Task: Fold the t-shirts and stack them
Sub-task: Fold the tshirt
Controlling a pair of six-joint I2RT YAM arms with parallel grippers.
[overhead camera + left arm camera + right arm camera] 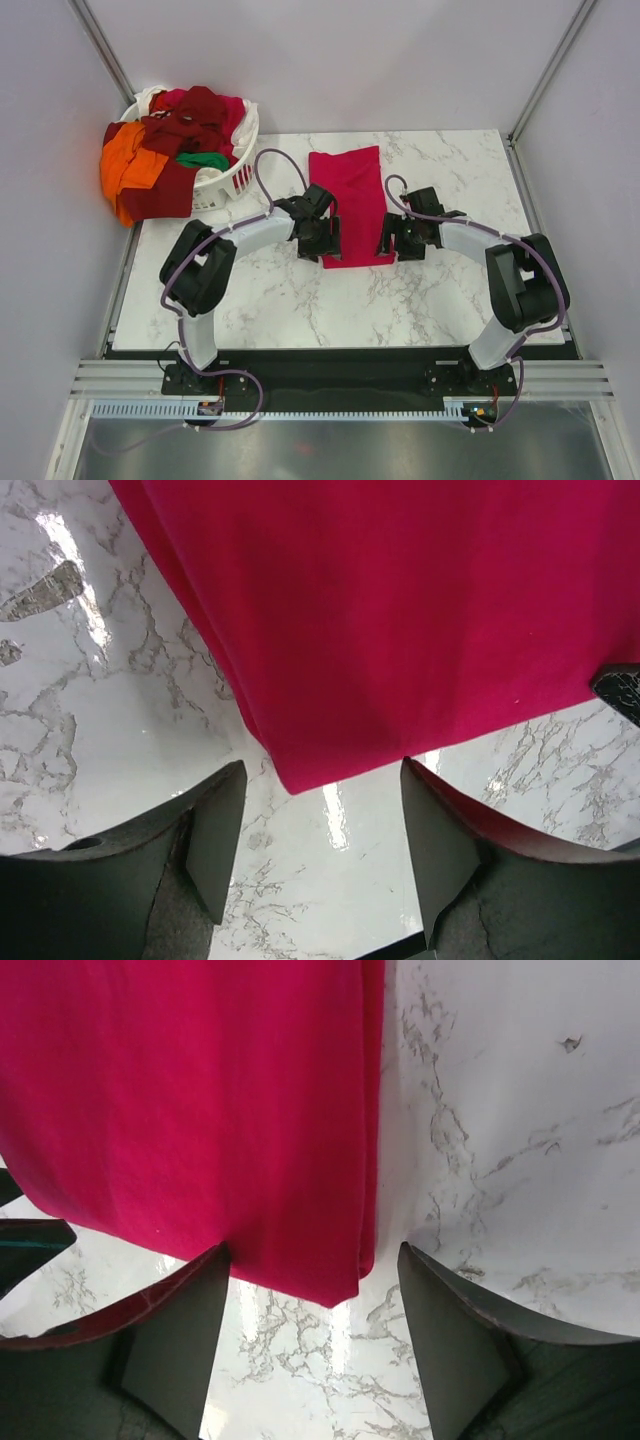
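1 pink t-shirt [348, 200], 1 basket [236, 180], shirt pile [185, 128] in it, qty unclear, 2 claws: left claw [323, 244], right claw [388, 243]

Reference landmark: the flat, folded crimson-pink cloth t-shirt [348, 195] at the centre of the white marble-pattern table top [250, 300].

Free room:
- Left and right of the t-shirt, bare table runs to each side edge.
- Nearer than the t-shirt, a wide bare strip spans the table.
- Beyond the t-shirt, a short bare strip lies before the grey back wall [330, 60].

Obstacles:
- The black two-finger left gripper [322, 246] stands at the t-shirt's near-left corner and the black two-finger right gripper [390, 244] at its near-right corner, both with jaws apart.
- Far left of the t-shirt, the white slotted plastic laundry basket [235, 178], heaped with maroon, orange and green shirts [165, 155], blocks that corner.
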